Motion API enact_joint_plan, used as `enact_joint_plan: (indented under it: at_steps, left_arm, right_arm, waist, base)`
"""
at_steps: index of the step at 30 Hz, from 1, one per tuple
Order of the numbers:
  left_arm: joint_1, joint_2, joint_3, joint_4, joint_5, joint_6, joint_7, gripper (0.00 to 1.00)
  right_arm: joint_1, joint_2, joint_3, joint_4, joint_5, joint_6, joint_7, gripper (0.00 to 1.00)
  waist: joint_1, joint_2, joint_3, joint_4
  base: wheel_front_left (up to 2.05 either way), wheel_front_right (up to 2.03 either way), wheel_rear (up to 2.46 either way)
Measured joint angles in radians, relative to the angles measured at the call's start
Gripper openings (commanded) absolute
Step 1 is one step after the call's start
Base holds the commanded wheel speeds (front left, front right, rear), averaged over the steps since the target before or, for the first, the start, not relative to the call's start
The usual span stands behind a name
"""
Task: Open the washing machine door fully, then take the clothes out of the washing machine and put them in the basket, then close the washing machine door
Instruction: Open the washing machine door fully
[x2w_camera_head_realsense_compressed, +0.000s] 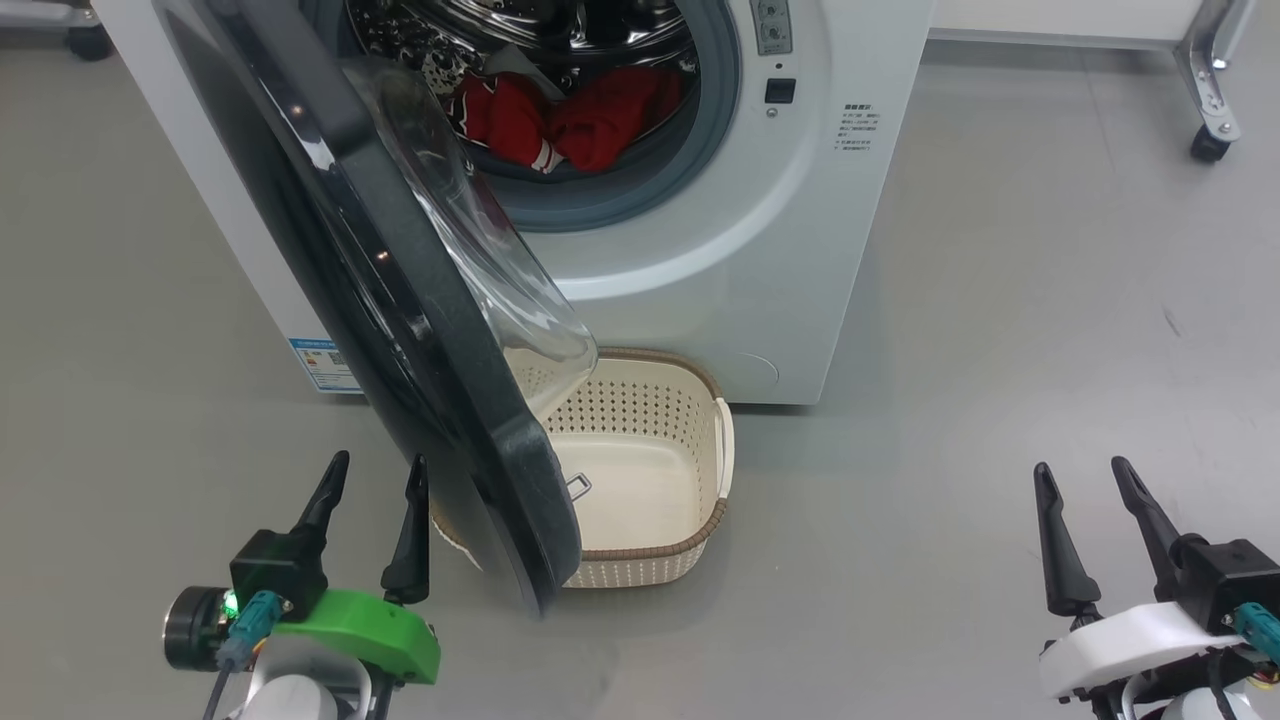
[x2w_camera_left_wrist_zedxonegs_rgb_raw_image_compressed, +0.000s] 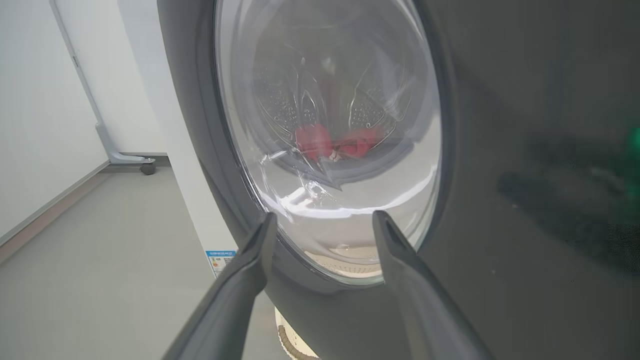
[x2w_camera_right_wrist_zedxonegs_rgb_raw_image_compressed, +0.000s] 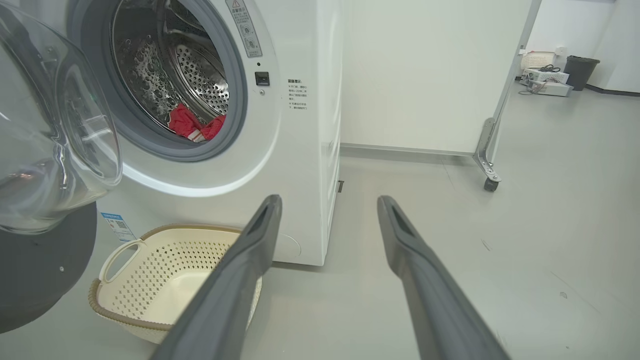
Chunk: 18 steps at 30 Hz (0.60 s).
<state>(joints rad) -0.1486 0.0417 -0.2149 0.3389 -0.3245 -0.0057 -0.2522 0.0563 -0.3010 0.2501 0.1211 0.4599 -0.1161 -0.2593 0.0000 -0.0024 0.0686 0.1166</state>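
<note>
The white washing machine (x2w_camera_head_realsense_compressed: 760, 250) (x2w_camera_right_wrist_zedxonegs_rgb_raw_image_compressed: 300, 150) stands ahead with its round black door (x2w_camera_head_realsense_compressed: 400, 330) (x2w_camera_left_wrist_zedxonegs_rgb_raw_image_compressed: 500, 200) (x2w_camera_right_wrist_zedxonegs_rgb_raw_image_compressed: 40, 260) swung partly open toward me, the glass bowl (x2w_camera_head_realsense_compressed: 480, 250) bulging to the right. Red clothes (x2w_camera_head_realsense_compressed: 580, 125) (x2w_camera_right_wrist_zedxonegs_rgb_raw_image_compressed: 195, 127) lie in the steel drum and show blurred through the glass (x2w_camera_left_wrist_zedxonegs_rgb_raw_image_compressed: 335, 142). The cream basket (x2w_camera_head_realsense_compressed: 650, 480) (x2w_camera_right_wrist_zedxonegs_rgb_raw_image_compressed: 165, 270) sits empty on the floor under the door. My left gripper (x2w_camera_head_realsense_compressed: 375, 465) (x2w_camera_left_wrist_zedxonegs_rgb_raw_image_compressed: 325, 217) is open just left of the door's outer face, apart from it. My right gripper (x2w_camera_head_realsense_compressed: 1085, 470) (x2w_camera_right_wrist_zedxonegs_rgb_raw_image_compressed: 330, 200) is open over bare floor at the far right.
Grey floor surrounds the machine. A metal frame leg on a caster (x2w_camera_head_realsense_compressed: 1210, 140) (x2w_camera_right_wrist_zedxonegs_rgb_raw_image_compressed: 490, 180) stands right of the washer. Another caster leg (x2w_camera_left_wrist_zedxonegs_rgb_raw_image_compressed: 145, 167) sits at the far wall on the left. A bin and boxes (x2w_camera_right_wrist_zedxonegs_rgb_raw_image_compressed: 555, 75) lie far off.
</note>
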Motion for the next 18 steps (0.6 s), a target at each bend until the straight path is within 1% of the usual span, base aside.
enact_joint_plan:
  at_steps: [4,15,16,17,18]
  left_arm:
    - [0.006,0.000,-0.001,0.003,0.000,0.000,0.000,1.00]
    - [0.006,0.000,0.006,0.004,0.001,-0.001,0.000,1.00]
    - [0.006,0.000,0.007,0.005,0.002,-0.001,0.000,0.92]
    - [0.006,0.000,0.007,0.005,0.004,-0.001,0.000,0.44]
    - [0.006,0.000,0.007,0.006,0.005,-0.001,0.000,0.00]
  right_arm:
    - [0.028,0.002,-0.020,-0.002,-0.015,-0.001,0.000,1.00]
    - [0.056,0.036,-0.049,-0.016,-0.041,-0.002,0.000,1.00]
    - [0.058,0.038,-0.050,-0.016,-0.043,-0.002,0.000,1.00]
    - [0.058,0.040,-0.052,-0.017,-0.046,-0.002,0.000,1.00]
    - [0.058,0.042,-0.053,-0.018,-0.049,-0.002,0.000,1.00]
  waist:
    - [0.0000,0.0000,-0.004,-0.006]
    - [0.0000,0.0000,-0.008,-0.014]
    - [0.0000,0.0000,-0.008,-0.015]
    - [0.0000,0.0000,-0.007,-0.015]
    - [0.0000,0.0000,-0.007,-0.016]
  base:
    - [0.00,0.00,0.00]
    - [0.00,0.00,0.00]
    - [0.00,0.00,0.00]
    - [0.00,0.00,0.00]
    - [0.00,0.00,0.00]
